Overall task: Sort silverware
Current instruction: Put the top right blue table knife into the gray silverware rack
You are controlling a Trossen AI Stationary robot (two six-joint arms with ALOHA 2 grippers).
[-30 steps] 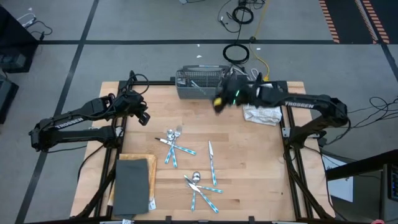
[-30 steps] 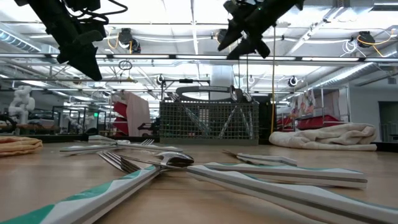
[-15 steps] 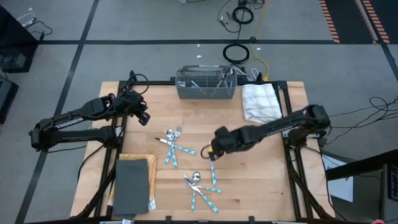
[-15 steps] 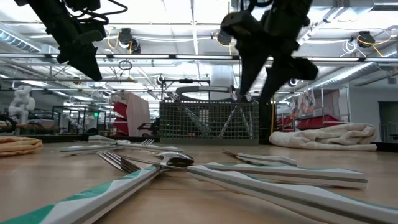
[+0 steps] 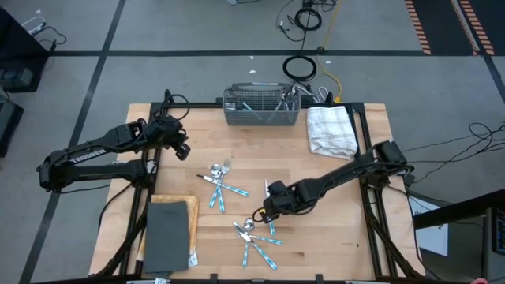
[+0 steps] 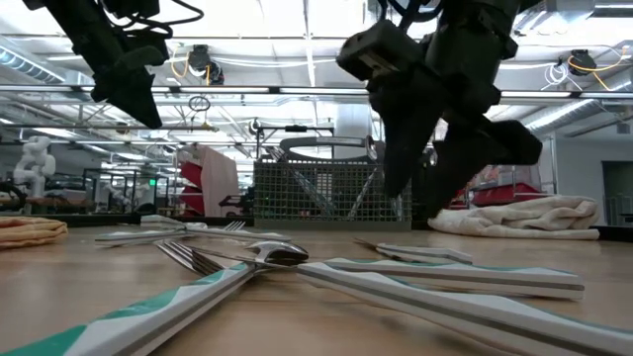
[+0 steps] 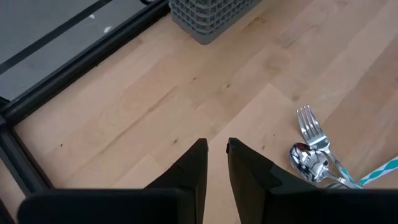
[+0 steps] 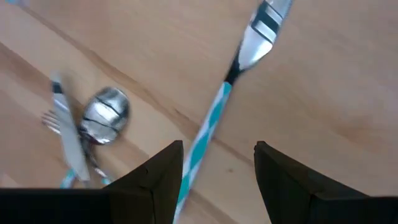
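Right gripper (image 8: 216,167) hung fingers spread, straddling a knife (image 8: 219,118) handle | silverware (image 5: 237,207) lay scattered mid-table, more in the basket (image 5: 261,107) | left gripper (image 7: 216,163) waited nearly closed, far-left | arm read TROSSEN

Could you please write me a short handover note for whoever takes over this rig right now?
Right gripper: open, low over the table, its fingers straddling the blue handle of a lone knife; nothing held.
Left gripper: nearly shut, empty, waiting over bare wood at the table's left rear.
Silverware: several pieces already stand in the wire-mesh basket at the rear edge. One cluster of forks and spoons lies mid-table, a second cluster nearer the front.
Left to do: pick up the knife, then both clusters. The white towel lies beside the basket.
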